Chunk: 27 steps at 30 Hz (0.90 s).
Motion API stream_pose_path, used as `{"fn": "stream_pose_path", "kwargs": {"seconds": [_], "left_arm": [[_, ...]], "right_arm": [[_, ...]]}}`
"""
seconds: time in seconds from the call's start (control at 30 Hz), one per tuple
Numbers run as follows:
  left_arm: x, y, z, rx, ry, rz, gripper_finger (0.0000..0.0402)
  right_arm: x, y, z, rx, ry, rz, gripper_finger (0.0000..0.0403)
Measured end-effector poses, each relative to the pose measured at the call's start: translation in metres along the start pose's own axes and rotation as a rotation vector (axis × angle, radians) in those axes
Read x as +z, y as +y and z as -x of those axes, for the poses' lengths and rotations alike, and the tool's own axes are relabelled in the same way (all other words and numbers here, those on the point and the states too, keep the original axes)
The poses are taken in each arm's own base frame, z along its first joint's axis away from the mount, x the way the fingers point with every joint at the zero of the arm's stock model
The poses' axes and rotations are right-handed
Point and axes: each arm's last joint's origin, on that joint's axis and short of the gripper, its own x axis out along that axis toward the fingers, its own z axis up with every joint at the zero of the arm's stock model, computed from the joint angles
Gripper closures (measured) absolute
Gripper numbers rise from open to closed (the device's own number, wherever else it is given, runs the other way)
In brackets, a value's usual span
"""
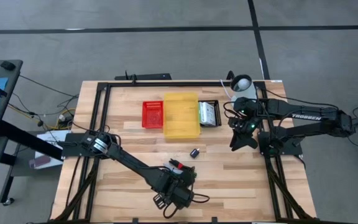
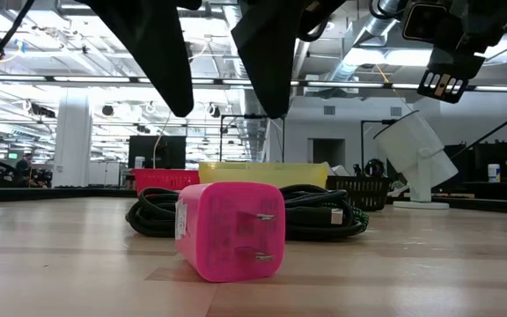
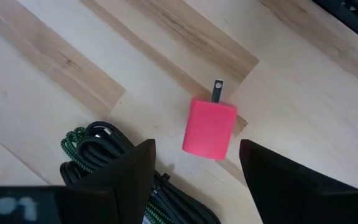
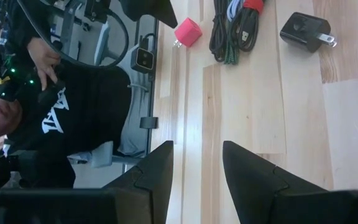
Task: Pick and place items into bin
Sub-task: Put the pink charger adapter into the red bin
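Above the pink plug (image 3: pixel 209 129), beside the black cords (image 3: pixel 98 152), the left gripper (image 3: pixel 196 171) is held released; right gripper (image 4: pixel 197 168) released too.

A hot-pink charger (image 3: pixel 209 129) beside a black cable with green-flecked braid (image 3: pixel 82 144); red (image 1: pixel 153 114), yellow (image 1: pixel 181 115) and black bins (image 1: pixel 208 114) on pale wood.

A robotics lab in a big industrial hall. Ceiling ducts (image 2: pixel 368 35) and strip lights (image 2: pixel 86 79) run over far workbenches, and a wooden table (image 1: pixel 135 99) stands in a black frame (image 1: pixel 101 112) on grey concrete floor (image 1: pixel 166 56).
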Motion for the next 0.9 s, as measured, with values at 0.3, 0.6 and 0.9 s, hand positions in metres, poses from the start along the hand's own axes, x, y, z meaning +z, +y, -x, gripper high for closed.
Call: {"fn": "stream_pose_path", "kwargs": {"seconds": [0.3, 0.6, 0.9], "left_arm": [[0.002, 0.0, 0.0, 0.007, -0.016, -0.023, 0.0174], [0.002, -0.001, -0.009, -0.002, -0.008, -0.044, 0.0174], [0.003, 0.0, -0.018, -0.038, 0.01, -0.079, 0.0174]], "right_arm": [[0.0, 0.0, 0.0, 0.0, 0.0, 0.001, 0.027], [0.0, 0.0, 0.0, -0.001, 0.0, 0.026, 0.027], [-0.002, -0.001, 0.0, -0.004, 0.018, 0.004, 0.0269]]}}
